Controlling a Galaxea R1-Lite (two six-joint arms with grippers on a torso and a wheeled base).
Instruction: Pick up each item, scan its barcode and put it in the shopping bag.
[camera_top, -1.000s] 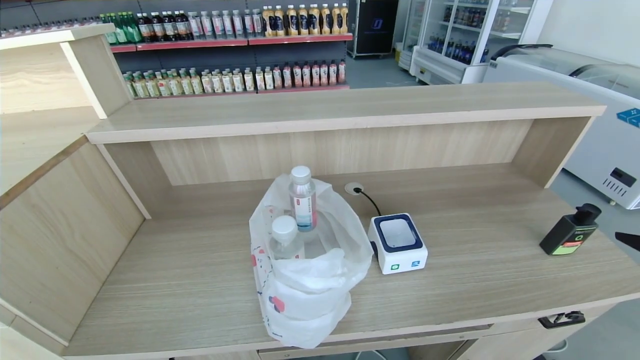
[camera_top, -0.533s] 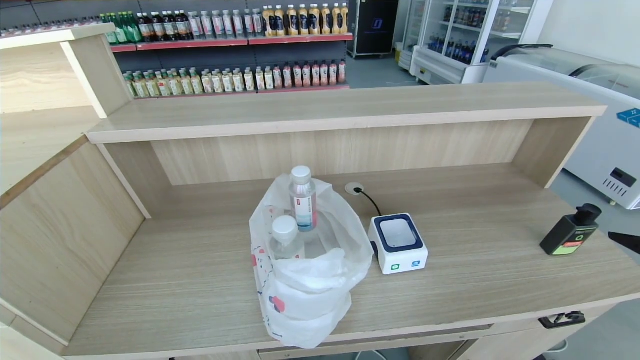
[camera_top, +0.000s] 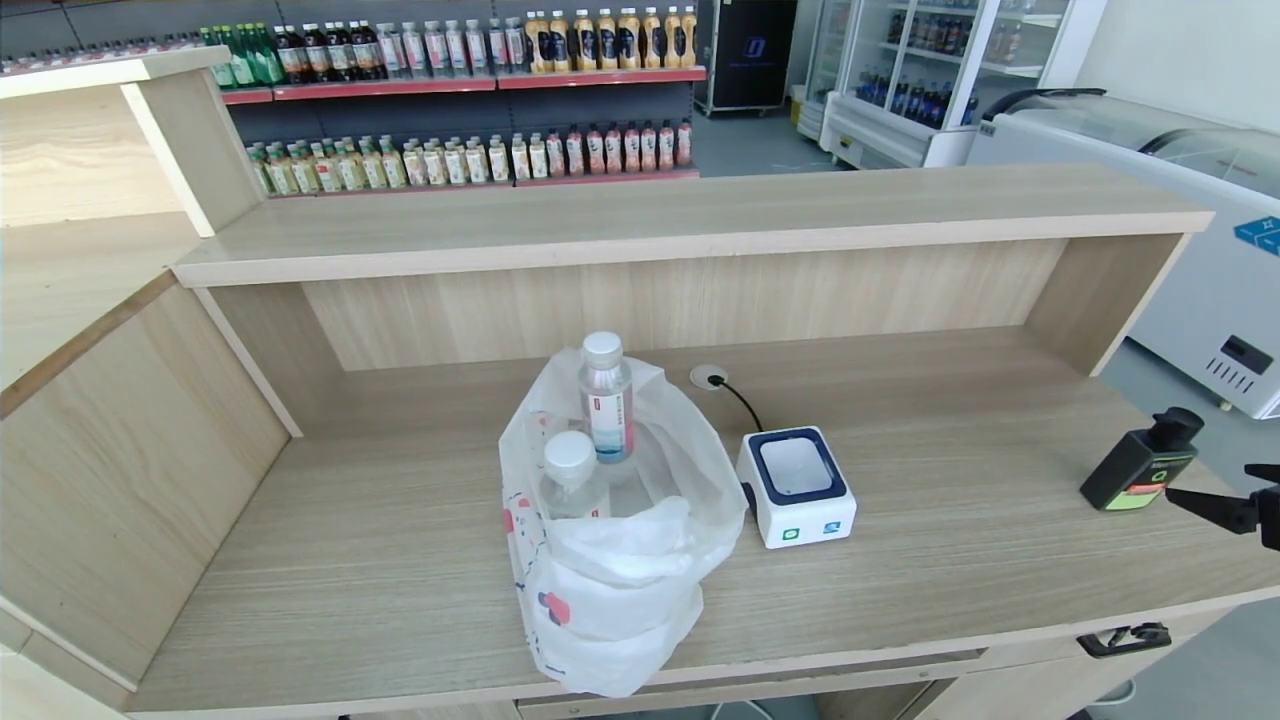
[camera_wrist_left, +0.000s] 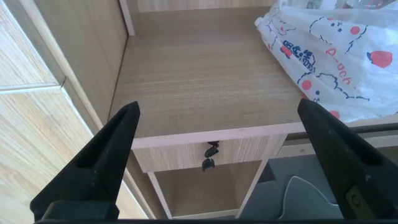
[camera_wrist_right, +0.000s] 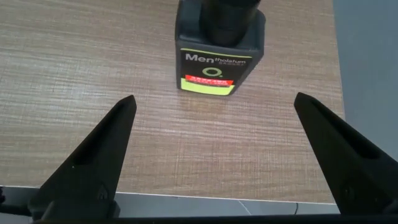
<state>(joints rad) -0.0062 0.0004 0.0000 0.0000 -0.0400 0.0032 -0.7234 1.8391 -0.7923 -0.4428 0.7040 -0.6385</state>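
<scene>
A black bottle with a green label (camera_top: 1140, 465) stands on the counter's far right, and the right wrist view shows it (camera_wrist_right: 219, 46) just ahead of my right gripper (camera_wrist_right: 214, 155). That gripper (camera_top: 1208, 482) is open, close to the bottle's right side and not touching it. A white scanner (camera_top: 797, 485) sits mid-counter. To its left, a white plastic shopping bag (camera_top: 615, 560) holds two clear bottles with white caps (camera_top: 605, 400). My left gripper (camera_wrist_left: 217, 162) is open with nothing in it, held in front of the counter's front left edge, with the bag (camera_wrist_left: 336, 56) off to one side.
A raised wooden shelf (camera_top: 690, 225) runs along the counter's back, and a side wall (camera_top: 120, 440) closes its left. The scanner's cable (camera_top: 738, 400) leads to a hole in the counter. A drawer handle (camera_top: 1125, 638) sits under the front edge. Bare counter (camera_top: 960, 440) lies between scanner and black bottle.
My right gripper has come in from the right edge of the head view toward the black bottle. Bag, bottles and scanner have stayed put.
</scene>
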